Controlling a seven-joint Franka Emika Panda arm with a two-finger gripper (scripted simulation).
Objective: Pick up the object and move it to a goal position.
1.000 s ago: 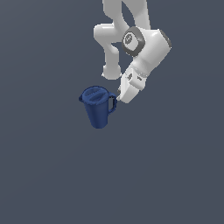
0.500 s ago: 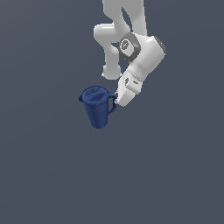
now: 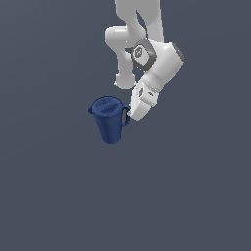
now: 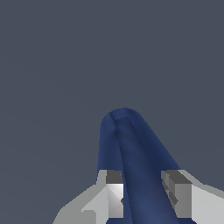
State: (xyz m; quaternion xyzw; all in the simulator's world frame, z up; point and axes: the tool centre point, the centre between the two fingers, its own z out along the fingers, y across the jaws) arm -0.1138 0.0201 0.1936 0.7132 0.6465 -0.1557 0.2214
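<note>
In the exterior view we are seeing the whole dark blue pitcher standing upright on the plain grey desk, tapering toward its base, with its round lid closing the top and a small spout pointing to the exterior view's left. Whatever may be inside is hidden from us by the lid. The loop handle is facing the exterior view's right, and the white arm is reaching down from above so that the tool is sitting right at that handle. From this view we cannot tell how far apart the fingers are standing.

The wrist view is giving us what the exterior view is not: we are looking along a narrow blue part of the pitcher, which is running between the two fingers of the tool. One finger is lying right against the blue surface; the other finger is standing just beside it, and we cannot tell whether it is touching. The tool is standing at a moderate opening, with the blue part between both fingers.
</note>
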